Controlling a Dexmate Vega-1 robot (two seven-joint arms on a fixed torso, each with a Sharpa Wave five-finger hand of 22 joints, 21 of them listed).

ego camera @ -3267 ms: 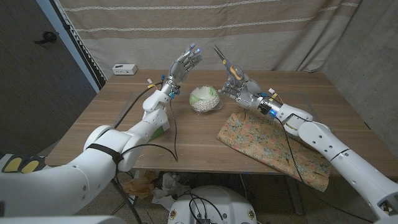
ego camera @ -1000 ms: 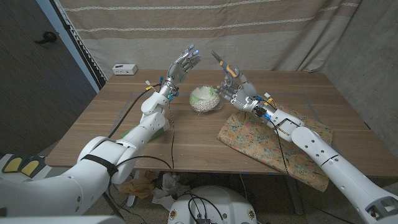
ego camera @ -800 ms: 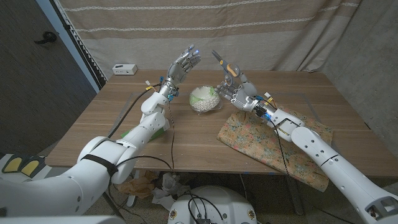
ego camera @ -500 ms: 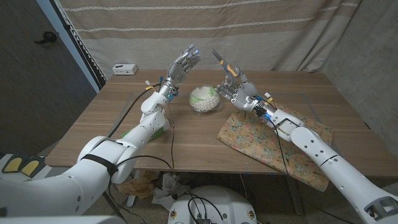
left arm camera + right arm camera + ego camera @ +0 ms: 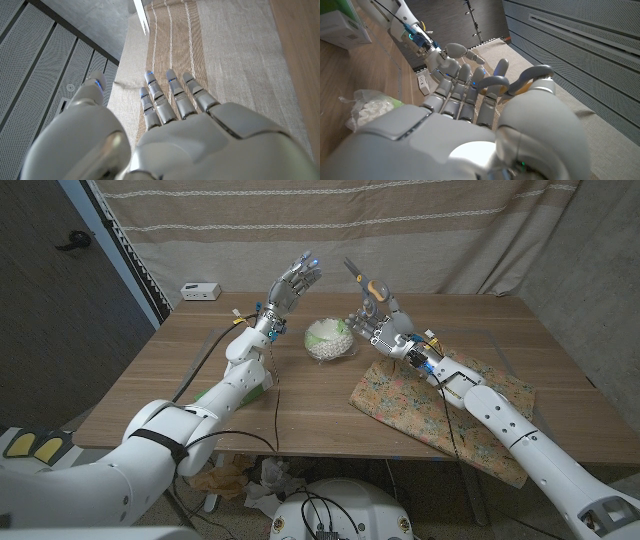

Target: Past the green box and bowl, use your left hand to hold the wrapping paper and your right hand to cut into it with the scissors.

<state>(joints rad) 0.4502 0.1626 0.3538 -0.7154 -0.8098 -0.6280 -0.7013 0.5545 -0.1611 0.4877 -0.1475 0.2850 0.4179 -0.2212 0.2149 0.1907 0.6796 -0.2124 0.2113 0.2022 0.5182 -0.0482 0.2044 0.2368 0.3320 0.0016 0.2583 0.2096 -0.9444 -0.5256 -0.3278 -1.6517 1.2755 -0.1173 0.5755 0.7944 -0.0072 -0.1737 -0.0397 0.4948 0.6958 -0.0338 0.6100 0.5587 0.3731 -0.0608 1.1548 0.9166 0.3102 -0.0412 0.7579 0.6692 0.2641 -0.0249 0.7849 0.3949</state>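
Left of the bowl (image 5: 329,339), the green box (image 5: 258,385) lies under the left arm; the left hand (image 5: 296,281) hovers above, fingers spread, holding nothing. Right of the bowl, the right hand (image 5: 379,319) grips raised scissors (image 5: 362,283). The wrapping paper (image 5: 440,407) reaches the tabletop (image 5: 170,380) front edge.

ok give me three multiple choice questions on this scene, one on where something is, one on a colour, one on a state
1. Where does the floral wrapping paper lie?
A. on the table under the right arm
B. inside the bowl
C. in the left hand

2. What colour are the handles of the scissors?
A. blue
B. orange-yellow
C. red

3. How is the left hand?
A. gripping the paper
B. pressed on the table
C. raised, fingers spread, holding nothing

Answers:
1 A, the paper is spread near the table's right edge, beneath that arm.
2 B, they show orange-yellow in the right hand.
3 C, it is lifted above the table with nothing in it.
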